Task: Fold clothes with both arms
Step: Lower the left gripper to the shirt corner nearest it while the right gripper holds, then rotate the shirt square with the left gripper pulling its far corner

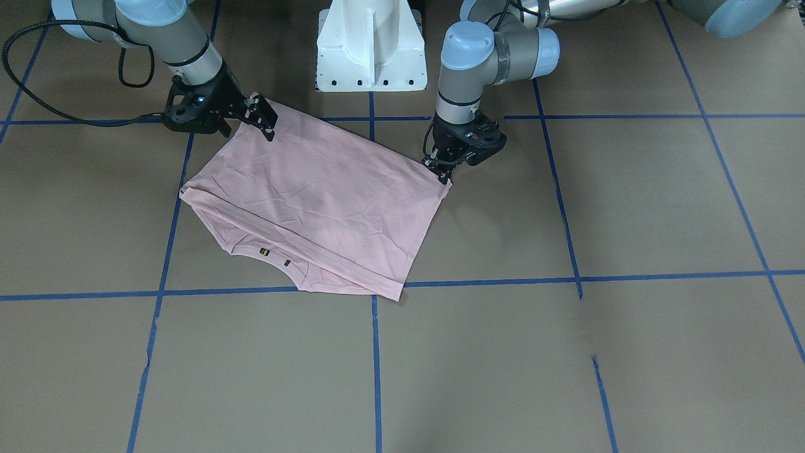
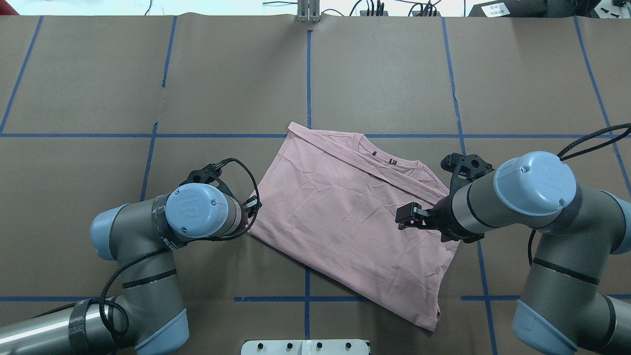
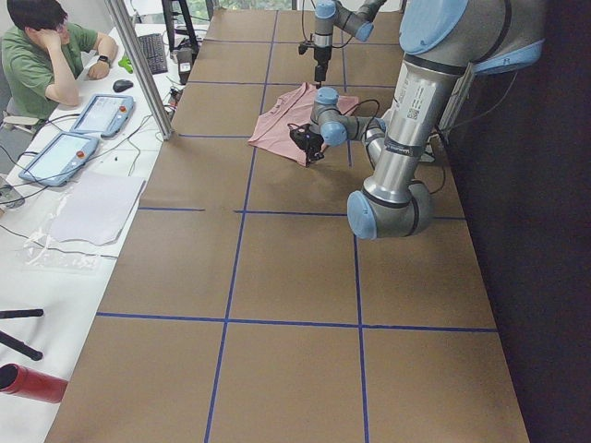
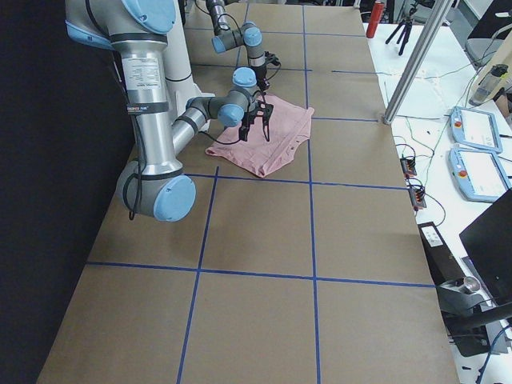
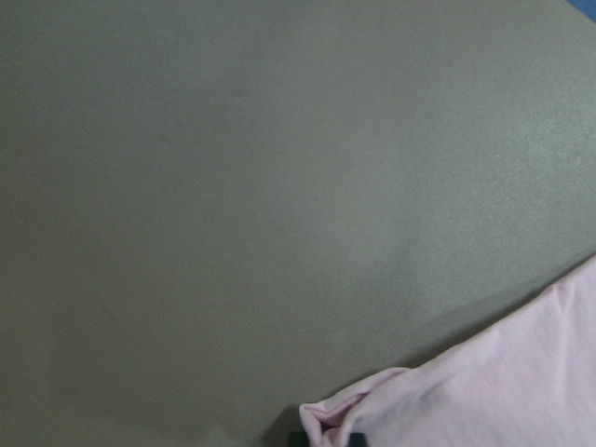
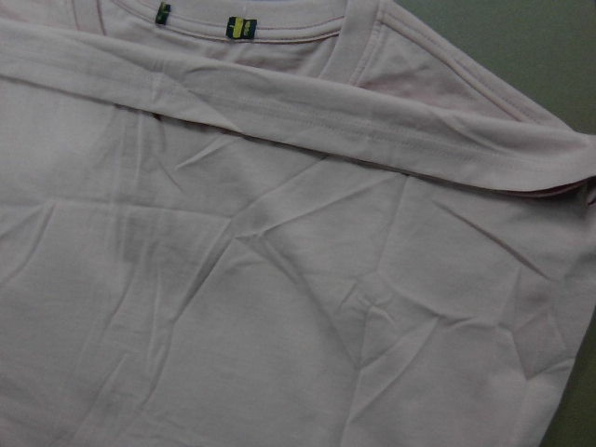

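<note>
Currently one pink T-shirt [image 2: 345, 207] lies folded in half, plain side up, at the centre of the table [image 2: 98, 74]. The left gripper [image 1: 442, 170] is closed, pinching one corner, apparently to drag the shirt round on the table. The right gripper [image 1: 262, 118] hovers spread over the opposite corner, holding nothing. Count: one shirt, two grippers.

Plain brown table [image 5: 233, 186] fills nearly the whole frame. At the bottom right lies the edge of a pale pink T-shirt [image 5: 503, 372], its corner bunched into a small fold that touches a dark part [image 5: 326, 440] at the bottom edge.
</note>
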You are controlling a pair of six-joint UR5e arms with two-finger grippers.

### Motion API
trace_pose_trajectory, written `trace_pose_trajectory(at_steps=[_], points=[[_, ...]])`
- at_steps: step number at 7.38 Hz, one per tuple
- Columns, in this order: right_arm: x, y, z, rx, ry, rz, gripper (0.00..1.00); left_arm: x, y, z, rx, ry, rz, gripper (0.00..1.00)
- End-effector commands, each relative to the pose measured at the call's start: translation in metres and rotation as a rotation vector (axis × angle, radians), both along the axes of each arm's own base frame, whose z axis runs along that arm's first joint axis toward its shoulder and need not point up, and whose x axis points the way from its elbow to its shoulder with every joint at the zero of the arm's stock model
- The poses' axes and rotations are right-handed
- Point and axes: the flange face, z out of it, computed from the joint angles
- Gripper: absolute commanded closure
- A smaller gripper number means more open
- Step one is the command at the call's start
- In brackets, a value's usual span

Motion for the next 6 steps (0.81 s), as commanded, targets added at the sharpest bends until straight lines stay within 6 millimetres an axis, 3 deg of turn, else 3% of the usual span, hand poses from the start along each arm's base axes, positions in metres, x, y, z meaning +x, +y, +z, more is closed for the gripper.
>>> trace_pose_trajectory(at_steps=[1, 3, 4, 6], points=[[0.001, 0.000, -0.001, 0.001, -0.001, 0.002, 0.00, -0.016, -0.023, -0.003, 0.004, 0.004, -0.039, 1.00], [0.002, -0.001, 0.000, 0.000, 0.000, 0.003, 0.00, -0.067, -0.101, -0.006, 0.107, -0.038, -0.080, 1.00], [0.002, -0.003, 0.001, -0.001, 0.002, 0.008, 0.00, -0.071, -0.142, -0.005, 0.132, -0.068, -0.101, 1.00], [0.008, -0.011, 0.004, -0.003, 0.007, 0.027, 0.00, -0.055, -0.238, -0.018, 0.243, -0.058, -0.123, 1.00]])
